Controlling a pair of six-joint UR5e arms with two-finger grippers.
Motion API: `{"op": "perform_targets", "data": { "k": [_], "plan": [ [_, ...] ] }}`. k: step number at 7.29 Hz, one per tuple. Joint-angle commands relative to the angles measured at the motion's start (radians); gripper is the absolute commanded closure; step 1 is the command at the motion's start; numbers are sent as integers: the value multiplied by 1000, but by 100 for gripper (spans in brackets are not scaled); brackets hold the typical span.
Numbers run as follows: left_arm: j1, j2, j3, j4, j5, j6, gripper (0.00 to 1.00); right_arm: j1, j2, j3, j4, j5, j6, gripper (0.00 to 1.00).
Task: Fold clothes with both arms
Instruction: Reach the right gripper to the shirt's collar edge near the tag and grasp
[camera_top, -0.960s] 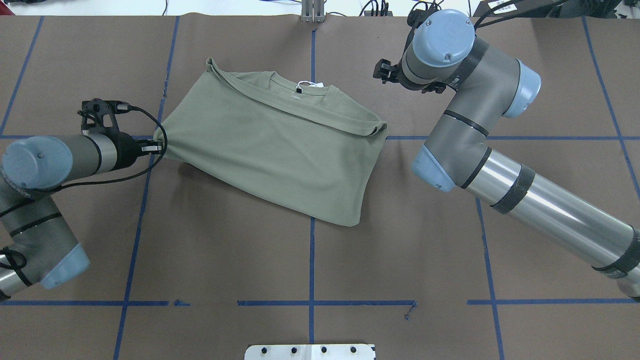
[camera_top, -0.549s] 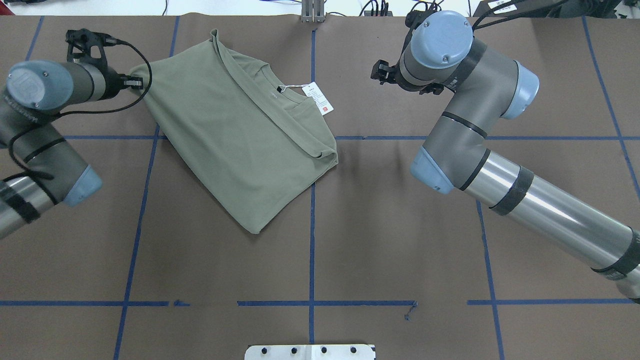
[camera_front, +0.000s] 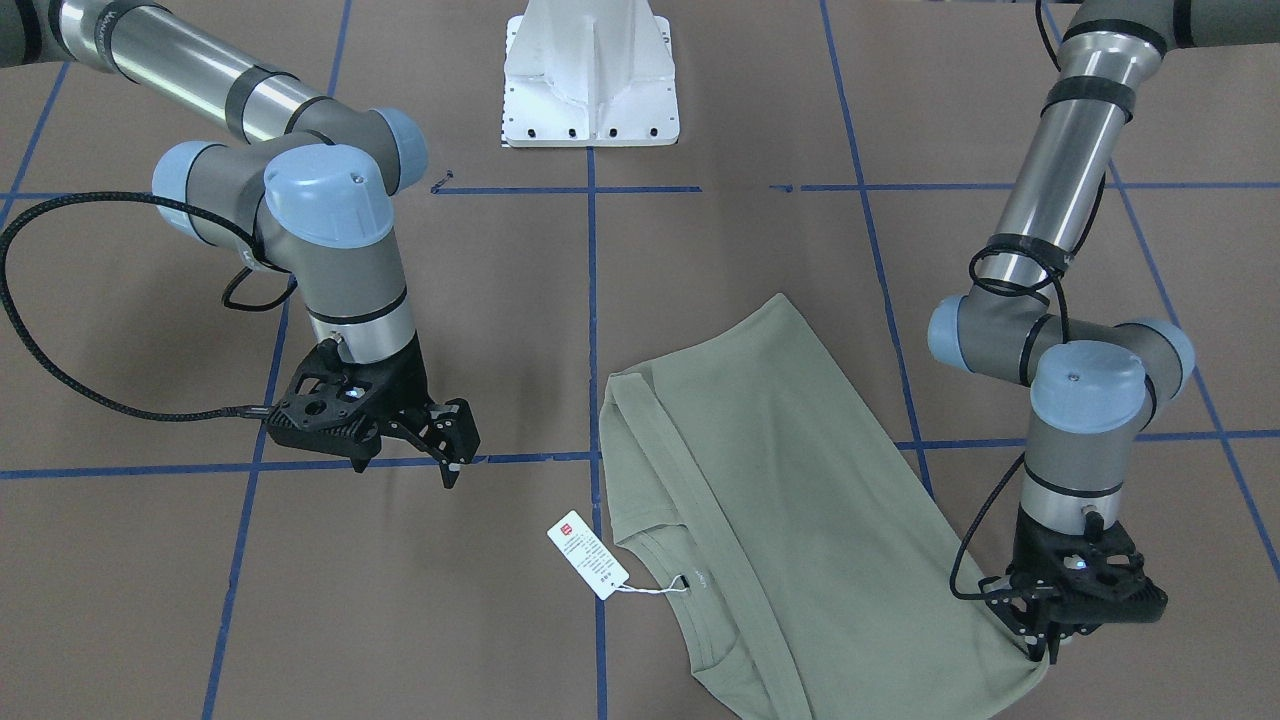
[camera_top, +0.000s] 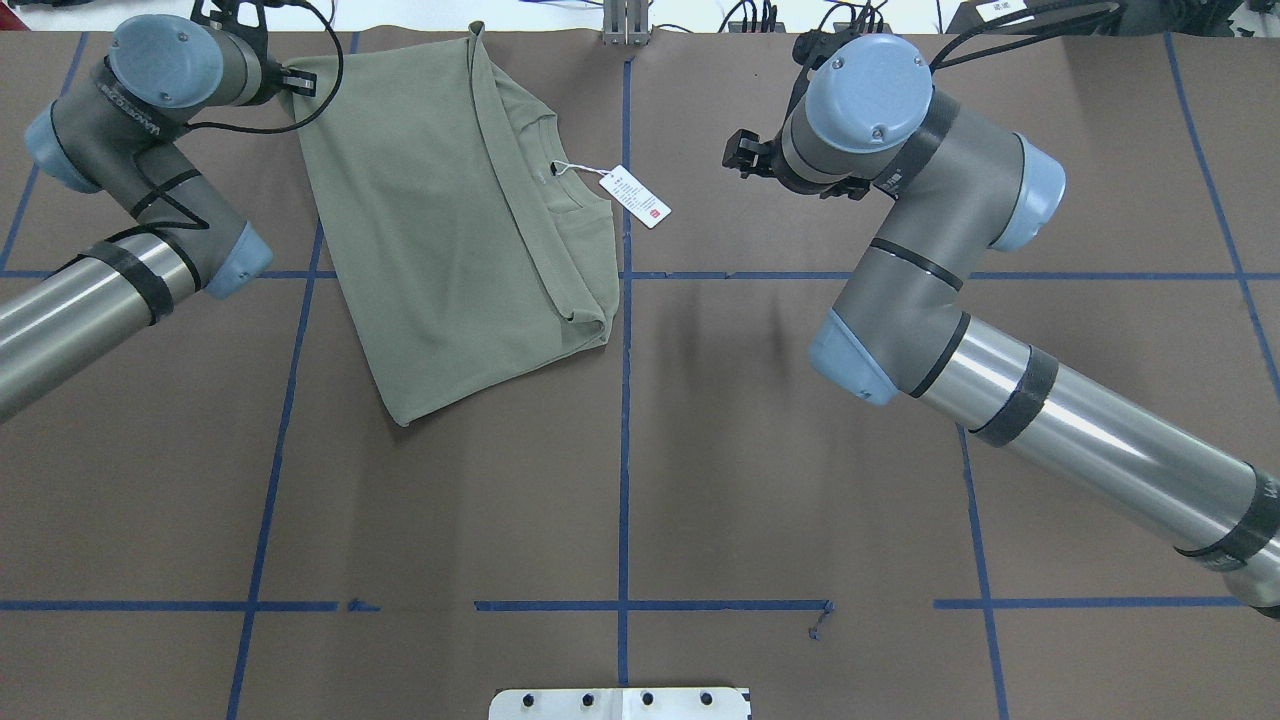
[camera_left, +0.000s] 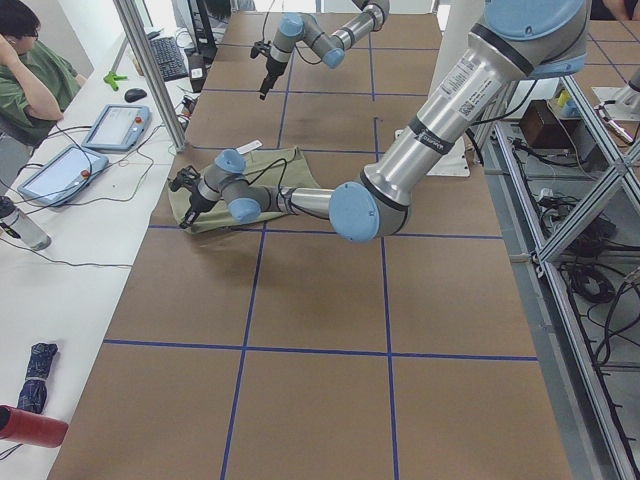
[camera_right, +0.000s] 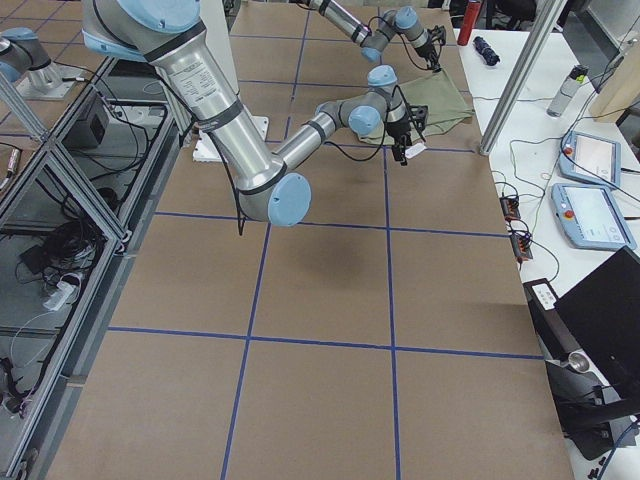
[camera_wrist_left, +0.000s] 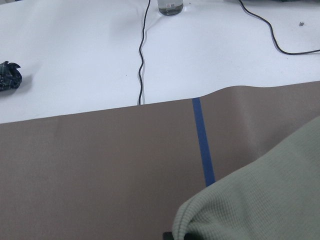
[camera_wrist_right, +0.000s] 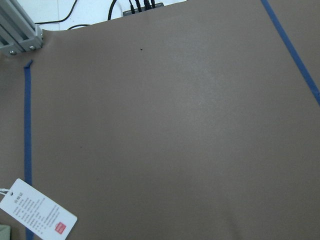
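Overhead exterior view: the shirt (camera_top: 440, 220) lies flat toward eleven o'clock on the table (camera_top: 700, 450). It looks part-folded, with one long edge doubled over and the neck opening on its three o'clock side. The left gripper (camera_top: 303, 82) is clamped on the cloth's corner at eleven o'clock. The right gripper (camera_top: 735, 160) hangs at one o'clock, well apart from the fabric, and the hang tag (camera_top: 635, 197) lies between them.

Exterior front-facing view: the right gripper's jaws stand apart with nothing in them, above bare table at nine o'clock. The left one, at five o'clock, pinches the shirt's corner.

Side views: both pincers are too small to judge. The shirt is a green patch beneath the left arm's wrist.

Left wrist-mounted view: waffle-knit cloth bunches up at five o'clock, right at the fingers.

Right wrist-mounted view: bare table with the tag at seven o'clock, and no cloth held.

To my eye this is light, limp, stretchy stuff that will drag and crease rather than keep its shape. I'd take it by the hem corners or shoulder seams, one per arm, clear of the tag's string.
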Motion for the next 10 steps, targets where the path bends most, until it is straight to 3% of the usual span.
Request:
{"op": "perform_targets", "data": {
  "k": [1, 2, 3, 5, 8, 10],
  "plan": [
    [-52, 25, -77, -26, -149, 51, 0, -47, 41, -10, -2, -14, 103, 0],
    [-83, 93, -156, -45, -284, 49, 0, -85, 88, -35, -5, -83, 208, 0],
    [-85, 167, -271, -52, -292, 45, 0, -131, 168, -112, -3, -147, 316, 1],
    [-84, 201, -315, -54, -293, 42, 0, -185, 344, -341, -2, -188, 520, 14],
    [-79, 201, -315, -56, -293, 26, 0, -240, 334, -374, -2, -222, 572, 34],
    [-77, 201, -314, -56, -292, 26, 0, -260, 322, -385, -5, -225, 567, 37]
  ]
}}
